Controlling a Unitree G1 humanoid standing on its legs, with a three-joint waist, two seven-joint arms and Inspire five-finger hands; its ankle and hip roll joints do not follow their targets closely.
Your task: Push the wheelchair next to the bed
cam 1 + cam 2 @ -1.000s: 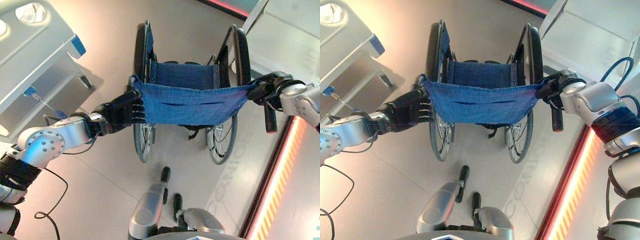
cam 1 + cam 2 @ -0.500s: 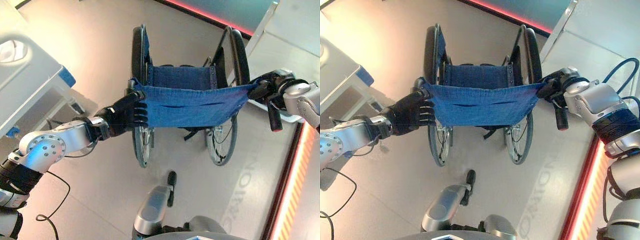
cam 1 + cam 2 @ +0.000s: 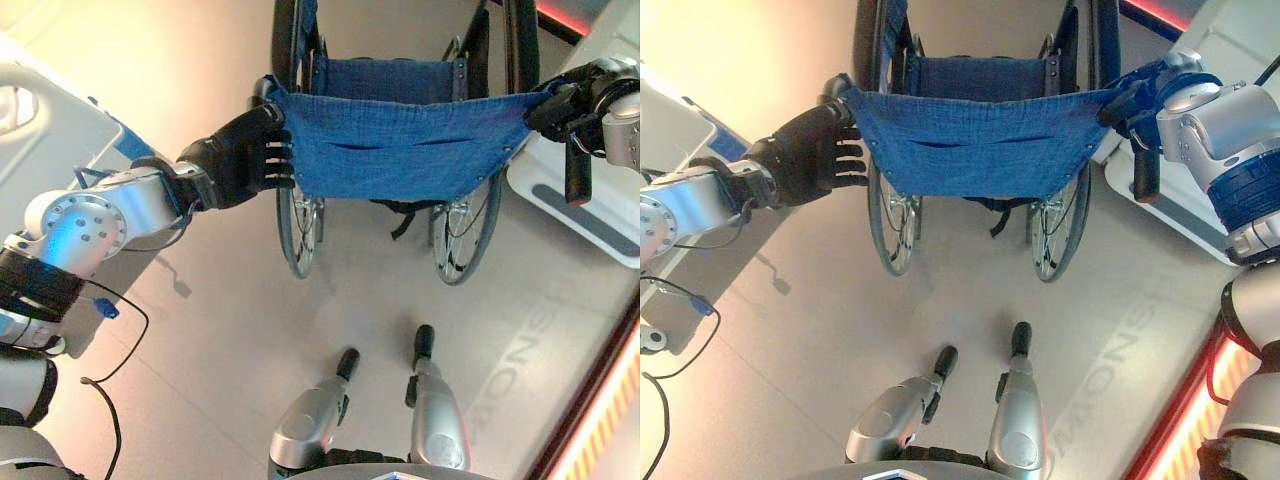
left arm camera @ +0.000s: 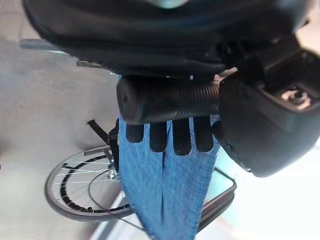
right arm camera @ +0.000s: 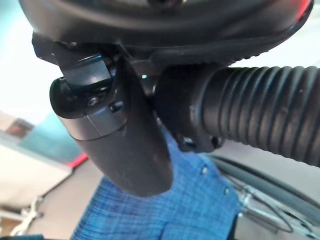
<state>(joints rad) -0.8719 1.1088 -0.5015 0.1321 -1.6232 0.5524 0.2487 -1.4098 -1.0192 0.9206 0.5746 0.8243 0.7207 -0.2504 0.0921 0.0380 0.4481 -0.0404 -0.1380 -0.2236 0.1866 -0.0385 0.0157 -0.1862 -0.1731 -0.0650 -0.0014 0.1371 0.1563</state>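
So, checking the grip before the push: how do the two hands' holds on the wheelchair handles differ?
The left hand wraps its fingers over its ribbed push handle. The right hand shows mainly its thumb beside its ribbed handle, which sticks out well past it. Both flank the blue backrest.

A smooth, pale grey floor (image 3: 230, 330) with a light sheen. A white bed frame (image 3: 50, 130) stands at left; a glowing red-orange strip (image 3: 600, 430) runs lower right.
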